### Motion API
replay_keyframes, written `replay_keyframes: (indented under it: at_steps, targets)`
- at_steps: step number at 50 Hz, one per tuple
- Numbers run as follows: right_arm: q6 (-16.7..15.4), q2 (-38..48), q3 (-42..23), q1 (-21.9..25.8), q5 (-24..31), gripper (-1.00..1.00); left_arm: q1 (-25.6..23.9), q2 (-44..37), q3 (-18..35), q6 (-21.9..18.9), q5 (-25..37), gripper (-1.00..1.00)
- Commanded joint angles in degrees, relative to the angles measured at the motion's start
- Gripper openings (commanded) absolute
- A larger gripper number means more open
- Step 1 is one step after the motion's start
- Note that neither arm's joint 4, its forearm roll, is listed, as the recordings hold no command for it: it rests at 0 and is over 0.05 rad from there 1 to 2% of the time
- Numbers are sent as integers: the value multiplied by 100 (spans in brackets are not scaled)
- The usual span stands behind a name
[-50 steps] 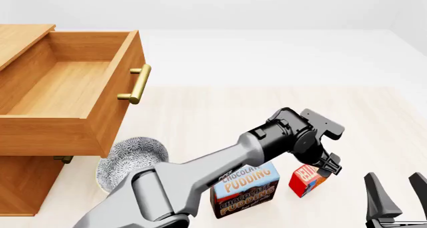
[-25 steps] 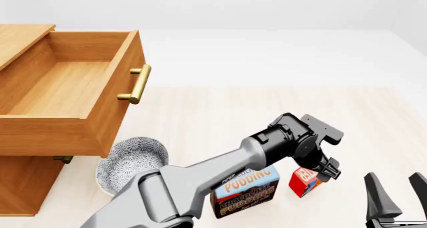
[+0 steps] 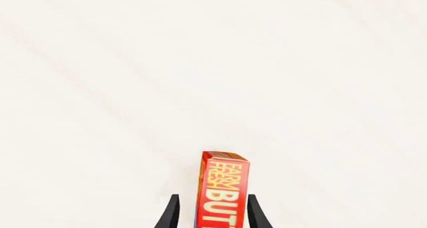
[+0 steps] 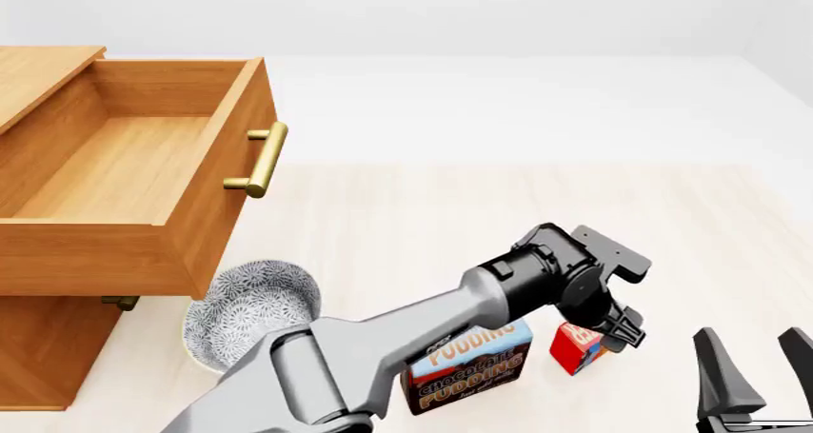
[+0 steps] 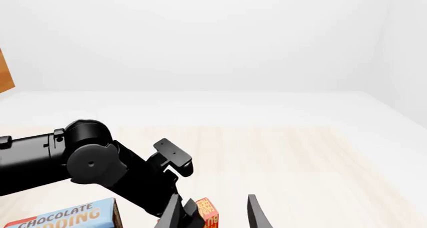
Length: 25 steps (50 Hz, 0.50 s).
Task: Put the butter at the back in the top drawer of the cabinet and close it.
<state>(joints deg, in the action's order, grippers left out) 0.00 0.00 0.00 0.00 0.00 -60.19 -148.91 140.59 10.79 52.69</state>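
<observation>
The butter [image 4: 578, 347], a small red box with orange lettering, stands on the table at the front right, just right of the pudding box. My left gripper [image 4: 610, 336] has come down over it. In the left wrist view the butter [image 3: 223, 190] sits between the two black fingers [image 3: 172, 213], with a small gap on each side, so my left gripper [image 3: 212, 210] is open around it. The top drawer [image 4: 76, 252] of the cabinet [image 4: 38, 347] is pulled out and empty, its brass handle [image 4: 261, 157] facing right. My right gripper [image 4: 752, 376] waits open at the front right corner.
The blue-and-brown Chocolate Pudding box [image 4: 467, 357] stands partly behind my left arm. A patterned bowl [image 4: 247, 305] sits below the open drawer's front corner. In the right wrist view my left arm [image 5: 80, 163] crosses in front of the butter [image 5: 207, 217].
My left gripper has lowered a little and settled further down around the butter. The butter, drawer and right arm have stayed where they were.
</observation>
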Motion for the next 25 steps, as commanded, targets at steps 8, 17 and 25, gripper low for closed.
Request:
replay_keyframes:
  at_steps: [8,17,25]
  targets:
    - [0,0,0,0,0,100,-16,-179,89,24,24,100]
    - [0,0,0,0,0,100,-46,-284,216,35,80,100]
    - [0,0,0,0,0,100,-53,-342,272,48,107,100]
